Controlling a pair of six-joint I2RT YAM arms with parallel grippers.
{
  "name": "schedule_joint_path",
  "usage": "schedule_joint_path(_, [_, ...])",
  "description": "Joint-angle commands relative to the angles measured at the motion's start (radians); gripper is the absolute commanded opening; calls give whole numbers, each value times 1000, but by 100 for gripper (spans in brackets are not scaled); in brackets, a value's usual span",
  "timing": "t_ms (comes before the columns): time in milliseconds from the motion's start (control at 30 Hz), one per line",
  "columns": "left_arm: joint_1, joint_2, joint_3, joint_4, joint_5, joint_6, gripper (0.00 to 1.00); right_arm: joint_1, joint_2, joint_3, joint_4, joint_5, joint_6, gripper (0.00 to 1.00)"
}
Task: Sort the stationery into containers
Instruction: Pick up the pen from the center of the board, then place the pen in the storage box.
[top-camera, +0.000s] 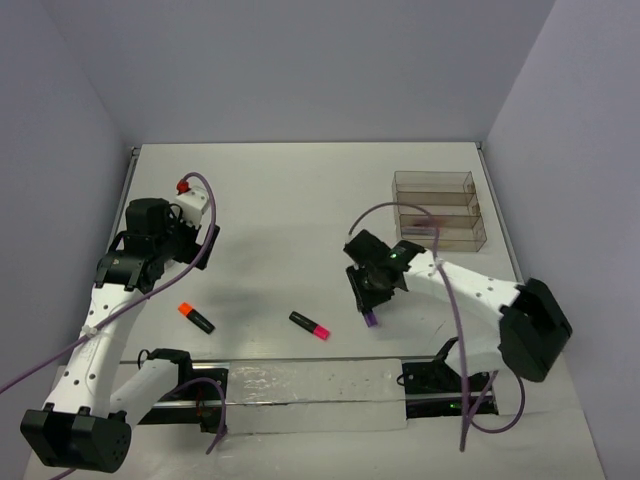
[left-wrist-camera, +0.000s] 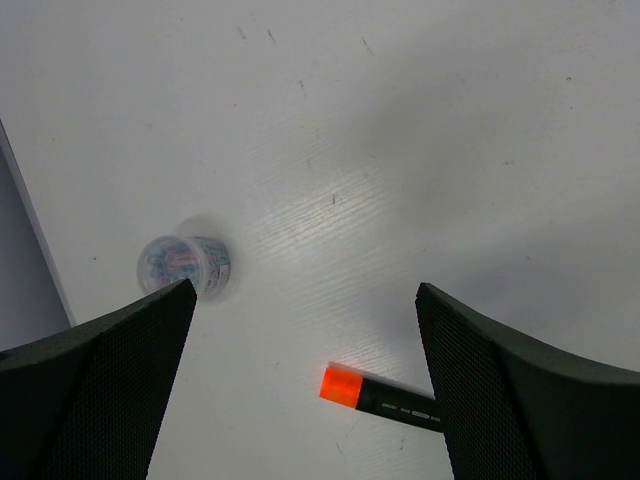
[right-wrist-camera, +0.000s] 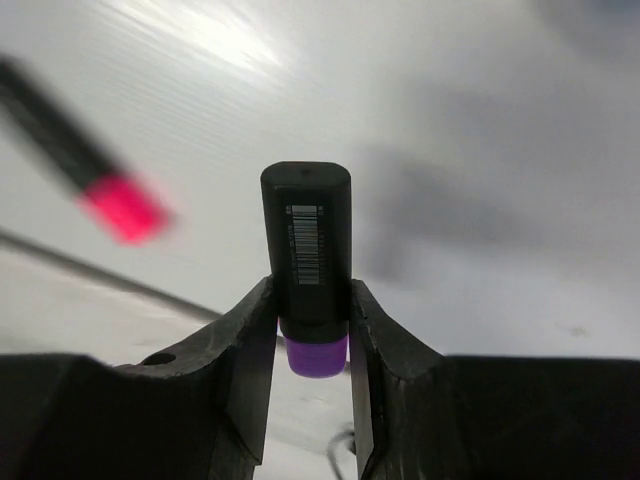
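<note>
The right gripper (right-wrist-camera: 312, 300) clamped a purple-capped highlighter (right-wrist-camera: 306, 240) by its black barrel, both jaws pressed flat against its sides just above the cap. The pen sat low over the white bench (top-camera: 280, 200), near the middle right; it had cleared the surface. The clear three-compartment tray (top-camera: 432, 178) stood well apart at the far right. A pink-capped highlighter (top-camera: 310, 325) lay near the held pen, and an orange-capped highlighter (left-wrist-camera: 385, 395) lay below the left gripper (left-wrist-camera: 305, 290), whose jaws stood wide apart and held nothing. A small round piece (left-wrist-camera: 185, 265) showed blurred beside it.

The highlighter looked light and stiff, its smooth plastic barrel likely to slip or swing in a loose pinch. The barrel seemed the safer hold; a cap might pull free.
</note>
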Motion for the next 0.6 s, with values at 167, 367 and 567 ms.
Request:
schedule_joint_path(167, [2,2,15,-4,14,9,99,-427,-227,290,412,-258,240,0])
schedule_joint_path(367, [2,-12,-5,-4,1,22,99,-813,-105,255,647,-222,652,0])
schedule_joint_path(567, [2,12,-23,13,-20,22,99,-879,141,351,677,-180,780,0])
